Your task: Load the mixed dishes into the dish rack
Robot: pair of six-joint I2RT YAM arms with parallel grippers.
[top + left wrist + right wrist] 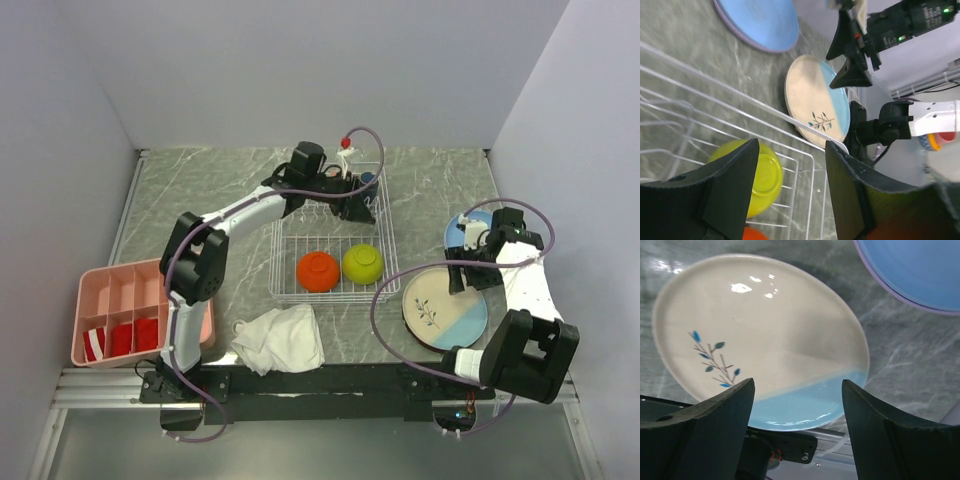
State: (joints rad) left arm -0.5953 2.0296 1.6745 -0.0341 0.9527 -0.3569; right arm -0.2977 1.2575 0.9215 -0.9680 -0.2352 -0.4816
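Two bowls: orange bowl [318, 270] and green bowl [362, 263] sit in the rack [290, 285], mid-worktop.
Left gripper [791, 150]: open, empty, over the rack's far side.
Right gripper [797, 390]: open, empty, above the cream plate [760, 340].
Cream plate: flat, near-right corner; blue plate [458, 232] behind it.
Advice: pinch the rim squarely, tilt it upright, then slot it between prongs.

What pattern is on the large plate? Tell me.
Large plate: cream, light-blue segment, leafy sprig; best in right wrist view.
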